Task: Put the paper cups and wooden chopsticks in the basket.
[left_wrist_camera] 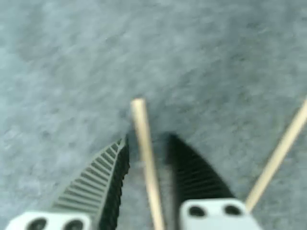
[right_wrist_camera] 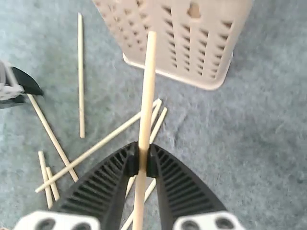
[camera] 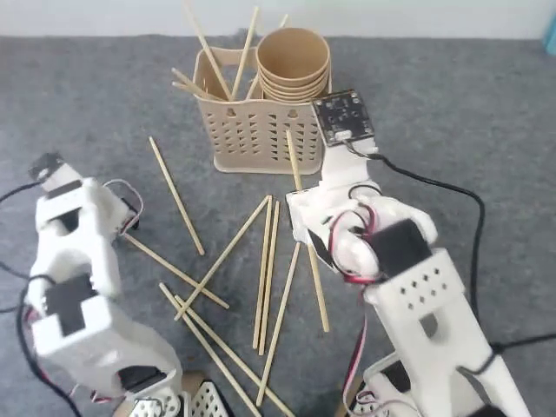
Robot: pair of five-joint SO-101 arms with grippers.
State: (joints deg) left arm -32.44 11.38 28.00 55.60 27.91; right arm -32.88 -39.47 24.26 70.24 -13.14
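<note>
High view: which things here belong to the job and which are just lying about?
Job: basket; cups stacked in it; loose chopsticks on the mat; lifted chopstick in the shut right gripper; second chopstick inside the open left gripper.
Lying about: mat; black cable.
</note>
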